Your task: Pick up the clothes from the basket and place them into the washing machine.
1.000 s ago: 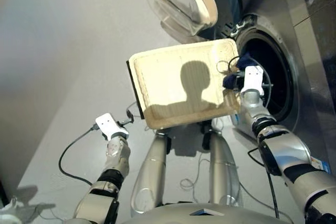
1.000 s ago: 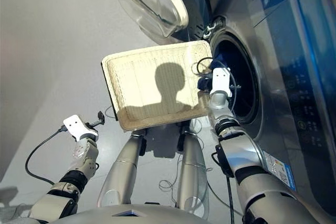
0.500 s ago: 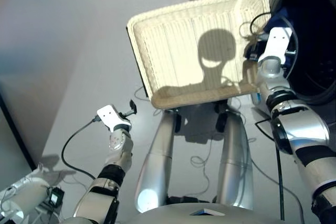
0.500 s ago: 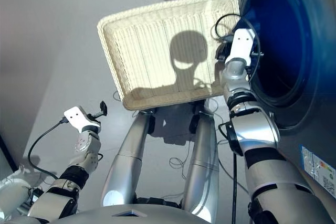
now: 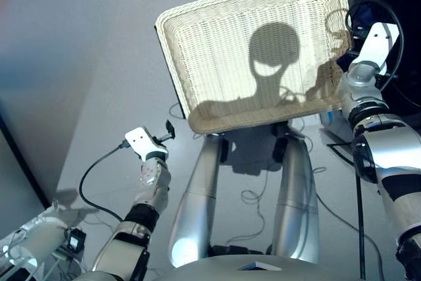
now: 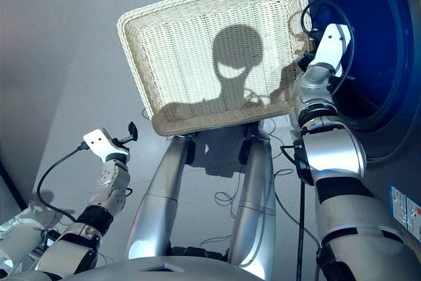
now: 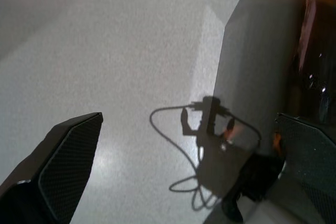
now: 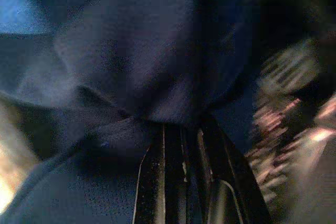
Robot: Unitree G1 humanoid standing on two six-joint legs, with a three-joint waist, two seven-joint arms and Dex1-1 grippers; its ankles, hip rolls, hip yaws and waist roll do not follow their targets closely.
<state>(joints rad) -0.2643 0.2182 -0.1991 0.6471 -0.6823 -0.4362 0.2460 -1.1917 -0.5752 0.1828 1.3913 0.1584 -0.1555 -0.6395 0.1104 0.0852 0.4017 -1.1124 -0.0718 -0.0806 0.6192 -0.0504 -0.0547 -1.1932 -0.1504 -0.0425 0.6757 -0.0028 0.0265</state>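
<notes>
Though hidden at the eyes, right fingers (image 8: 178, 171) pinching navy garment (image 8: 131, 51); left fingers (image 7: 68, 161) spread.

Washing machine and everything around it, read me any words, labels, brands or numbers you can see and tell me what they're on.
No text here can be read.
Washing machine: a small sticker on its front, at the head view's lower right edge, carries coloured marks and print too small to read.
Basket: plain woven wicker, no label.
Navy blue garment: no tag or print visible.
</notes>
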